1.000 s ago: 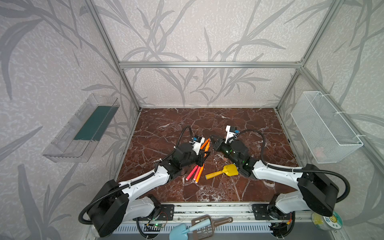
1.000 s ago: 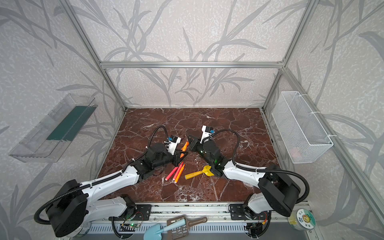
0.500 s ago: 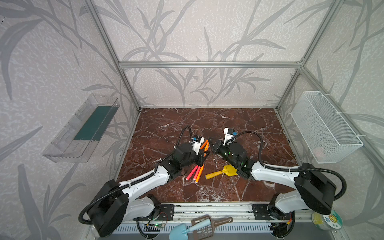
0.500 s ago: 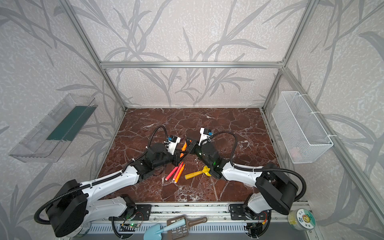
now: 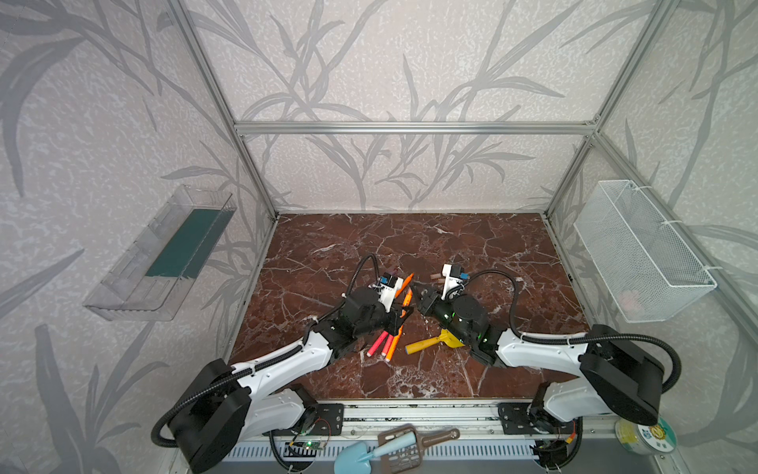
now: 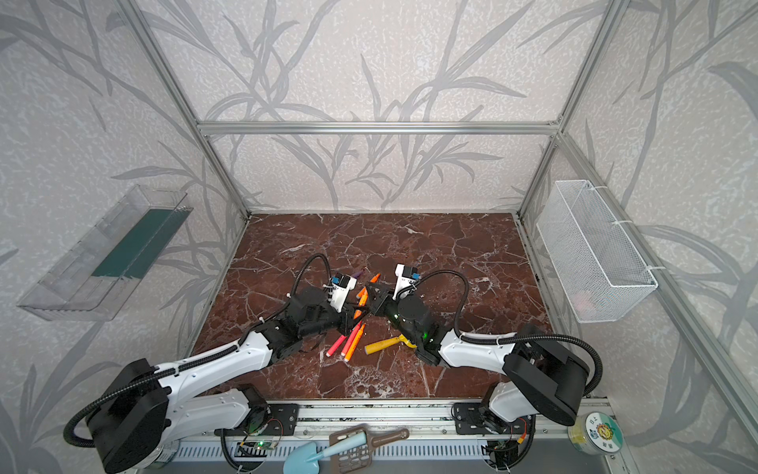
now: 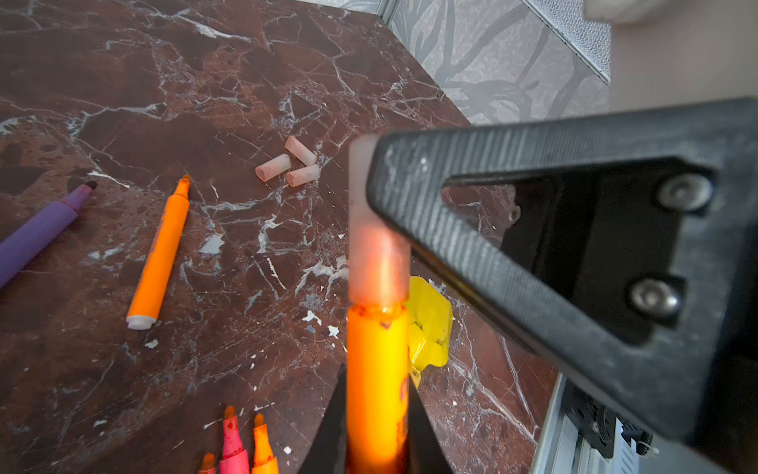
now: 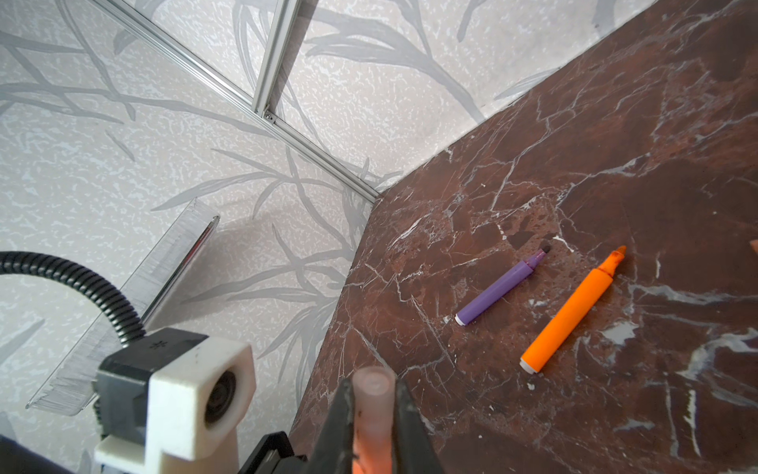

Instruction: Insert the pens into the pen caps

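My left gripper (image 7: 376, 410) is shut on an orange pen (image 7: 377, 381), held tip-forward above the marble floor. My right gripper (image 8: 371, 390) is shut on a pale pink pen cap (image 8: 371, 402). That pen cap (image 7: 377, 246) sits over the held pen's tip. In both top views the two grippers meet at mid-table, left gripper (image 5: 401, 316) against right gripper (image 5: 415, 293). Three loose pen caps (image 7: 287, 164) lie together beyond them. A purple pen (image 8: 498, 289) and an orange pen (image 8: 572, 310) lie uncapped side by side. Two pinkish-red pens (image 5: 376, 344) and an orange pen (image 5: 394, 344) lie by the left arm.
A yellow toy shovel (image 5: 430, 344) lies under the right arm's wrist. A white wire basket (image 5: 640, 254) hangs on the right wall and a clear tray (image 5: 164, 254) on the left wall. A blue scoop (image 5: 361, 457) and a brown tool lie on the front rail.
The right arm has moved a little down and toward the front, bringing the cap against the orange pen's tip. The left arm has hardly moved.
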You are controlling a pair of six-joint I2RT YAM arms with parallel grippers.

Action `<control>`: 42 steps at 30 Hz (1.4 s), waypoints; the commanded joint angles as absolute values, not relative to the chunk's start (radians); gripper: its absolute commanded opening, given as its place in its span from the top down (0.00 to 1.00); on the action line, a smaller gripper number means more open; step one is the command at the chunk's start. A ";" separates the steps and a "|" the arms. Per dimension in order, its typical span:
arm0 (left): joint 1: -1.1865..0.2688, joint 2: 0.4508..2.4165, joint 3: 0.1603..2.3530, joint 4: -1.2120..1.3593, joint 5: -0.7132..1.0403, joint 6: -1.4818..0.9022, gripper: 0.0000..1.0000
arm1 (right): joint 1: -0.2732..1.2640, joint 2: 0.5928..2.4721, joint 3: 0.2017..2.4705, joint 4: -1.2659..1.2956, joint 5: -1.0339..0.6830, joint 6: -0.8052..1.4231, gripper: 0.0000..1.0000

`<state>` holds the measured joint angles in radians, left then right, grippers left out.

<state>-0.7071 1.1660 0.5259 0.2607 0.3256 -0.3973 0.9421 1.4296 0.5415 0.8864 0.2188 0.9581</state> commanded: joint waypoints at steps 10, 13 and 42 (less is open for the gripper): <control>-0.692 1.137 0.532 0.339 0.304 -0.404 1.00 | 0.971 1.342 0.511 0.816 0.227 0.932 0.55; -0.693 1.140 0.534 0.340 0.309 -0.406 1.00 | 0.970 1.272 0.504 0.754 0.264 0.911 0.39; -0.693 1.172 0.552 0.338 0.354 -0.387 1.00 | 0.856 1.408 0.908 0.261 0.119 0.863 0.54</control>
